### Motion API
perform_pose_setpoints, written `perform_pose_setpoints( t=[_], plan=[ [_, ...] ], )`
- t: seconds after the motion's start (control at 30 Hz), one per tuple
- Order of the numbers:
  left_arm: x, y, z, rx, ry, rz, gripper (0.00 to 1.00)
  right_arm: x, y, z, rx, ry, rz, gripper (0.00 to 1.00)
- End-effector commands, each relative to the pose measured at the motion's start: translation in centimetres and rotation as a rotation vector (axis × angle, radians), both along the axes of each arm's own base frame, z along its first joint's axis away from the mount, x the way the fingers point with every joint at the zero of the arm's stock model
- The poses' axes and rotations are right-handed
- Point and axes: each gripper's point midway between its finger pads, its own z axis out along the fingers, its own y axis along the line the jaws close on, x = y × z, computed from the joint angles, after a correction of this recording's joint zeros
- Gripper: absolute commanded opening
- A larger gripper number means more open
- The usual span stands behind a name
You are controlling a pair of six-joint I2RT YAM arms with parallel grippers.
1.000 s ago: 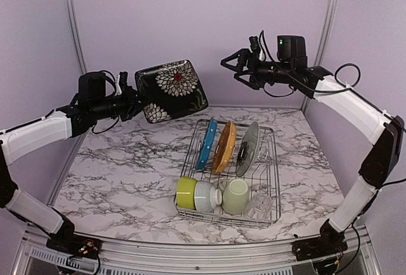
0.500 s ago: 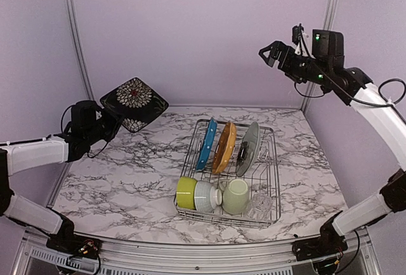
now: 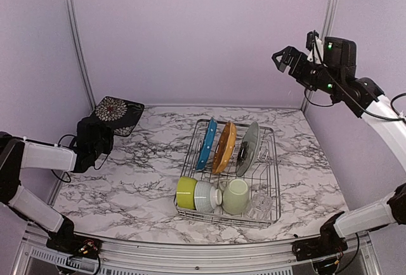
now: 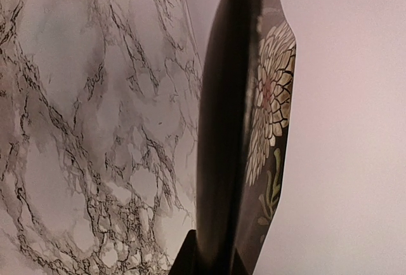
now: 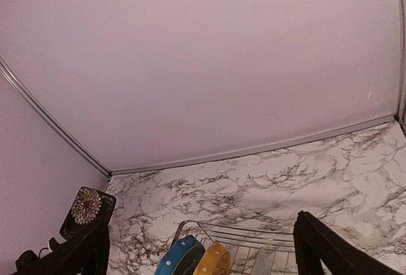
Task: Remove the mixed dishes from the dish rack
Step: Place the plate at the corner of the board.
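Stretched low toward 10 o'clock, clamping the black plate [image 3: 118, 112] by its near edge in the left gripper [image 3: 103, 129], tilted beside the wall. Lifted high at 2 o'clock with the right gripper [image 3: 285, 59] spread wide, empty. Well apart from the dish rack [image 3: 276, 186] at centre.

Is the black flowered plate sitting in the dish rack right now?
No, the left gripper holds the black flowered plate by its edge near the table's far left corner, well apart from the dish rack.

Top view overlooks the table [image 3: 127, 180]; left wrist close, right wrist far, share the black plate [image 4: 219, 129].
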Motion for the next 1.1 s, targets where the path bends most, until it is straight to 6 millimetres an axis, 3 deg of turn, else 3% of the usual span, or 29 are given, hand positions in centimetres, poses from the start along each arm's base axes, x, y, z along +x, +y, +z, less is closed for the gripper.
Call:
perform_pose_setpoints(
  t=[0.0, 0.4, 0.93, 1.07],
  plan=[
    [2.0, 0.3, 4.5, -0.170, -0.201, 0.078, 0.00, -0.4, -0.7, -0.5, -0.005, 0.024, -0.022, 0.97],
    [3.7, -0.2, -0.5, -0.209, -0.110, 0.109, 0.00, -0.2, -0.1, -1.8, 0.002, 0.052, -0.001, 0.97],
    [7.0, -0.6, -4.7, -0.240, -0.028, 0.189, 0.00, -0.5, -0.5, -2.2, -0.003, 0.061, -0.018, 0.97],
    [7.7, -0.8, -5.4, -0.234, -0.008, 0.193, 0.05, -0.6, -0.7, -2.2, -0.002, 0.062, -0.022, 0.97]
  ],
)
